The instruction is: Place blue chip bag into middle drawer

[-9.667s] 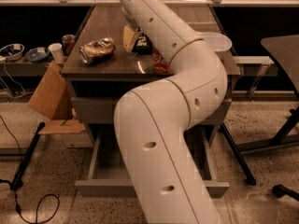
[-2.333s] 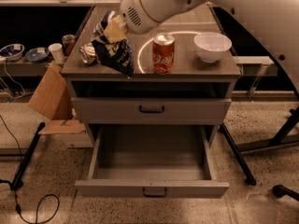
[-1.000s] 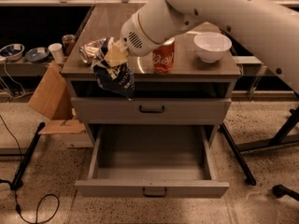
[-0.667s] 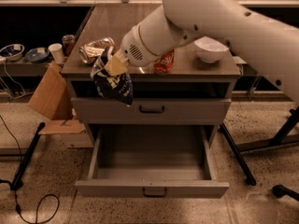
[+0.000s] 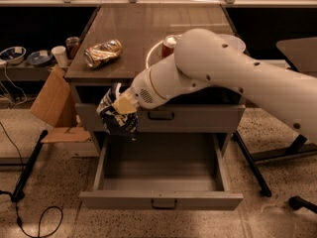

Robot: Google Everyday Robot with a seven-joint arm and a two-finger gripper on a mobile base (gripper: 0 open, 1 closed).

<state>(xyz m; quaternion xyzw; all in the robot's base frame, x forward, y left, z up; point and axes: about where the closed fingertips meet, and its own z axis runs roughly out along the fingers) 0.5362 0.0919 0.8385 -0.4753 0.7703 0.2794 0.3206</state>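
My gripper (image 5: 120, 104) is shut on the blue chip bag (image 5: 117, 118), a crinkly dark-blue foil bag that hangs from it in front of the cabinet's left side. The bag is level with the closed upper drawer front (image 5: 198, 117) and above the left part of the open middle drawer (image 5: 161, 175). That drawer is pulled out, with a grey box interior and a front panel with a small bar handle (image 5: 164, 203). My white arm reaches in from the right and hides much of the tabletop's right side.
On the brown tabletop (image 5: 148, 29) lie a crushed gold-brown can (image 5: 103, 52) and a red can (image 5: 169, 45), partly hidden by my arm. A cardboard box (image 5: 53, 105) leans at the left. Small bowls and cups (image 5: 39, 56) sit on a low shelf at the left.
My gripper has carried the blue chip bag off the tabletop, down and forward, to in front of the upper drawer and over the open drawer's left side.
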